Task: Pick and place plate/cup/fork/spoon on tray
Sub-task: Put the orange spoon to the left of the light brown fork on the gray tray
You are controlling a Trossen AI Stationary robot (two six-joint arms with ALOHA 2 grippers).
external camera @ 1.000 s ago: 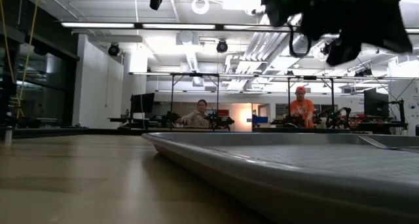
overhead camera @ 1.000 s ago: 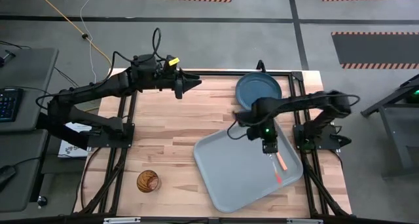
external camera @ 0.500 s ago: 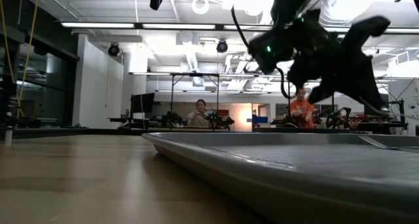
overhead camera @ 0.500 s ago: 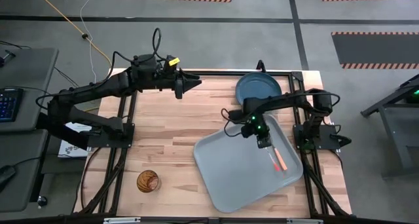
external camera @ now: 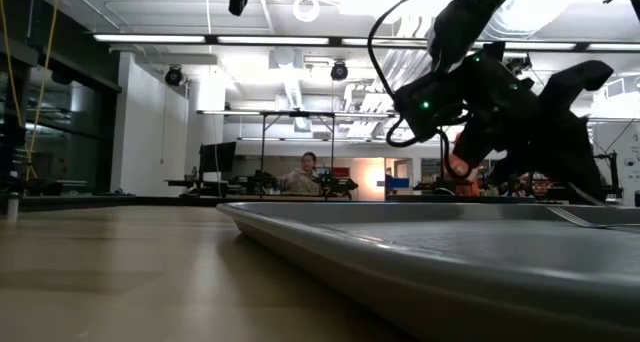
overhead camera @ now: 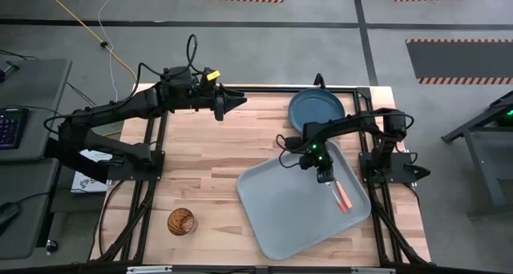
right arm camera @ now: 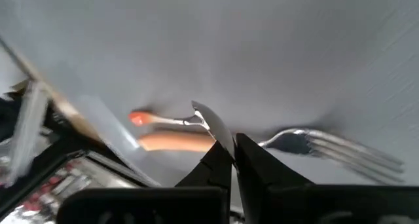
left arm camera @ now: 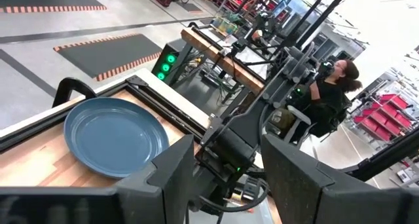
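The pale grey-blue tray (overhead camera: 280,210) lies at the table's right. The orange-handled fork (right arm camera: 177,142) lies on the tray's right part, and the spoon (right arm camera: 206,122) with its red handle end is held just over the tray. My right gripper (right arm camera: 234,152) is shut low over the tray (overhead camera: 325,176), its fingertips pinching the spoon's bowl. The teal-blue plate (overhead camera: 317,107) rests on the table at the far edge. The amber cup (overhead camera: 181,221) stands near the table's near left. My left gripper (overhead camera: 239,100) hovers open and empty over the far edge. My right gripper's shut fingertips (right arm camera: 222,155) slant down toward the tray, holding the spoon's bowl (right arm camera: 211,127) between them. The spoon is held tilted over the tray.
The plate stands just beyond the tray's far corner, close to my right arm (overhead camera: 361,126). Bare wood (overhead camera: 200,162) lies between the tray, the cup and my left arm. In the low view, people (external camera: 305,172) sit in the room behind the table.
My right gripper has come down toward the tray and drawn back a little toward the table's far left, carrying the spoon with it, tipping so that its fingers slant down. The fork stays on the tray.
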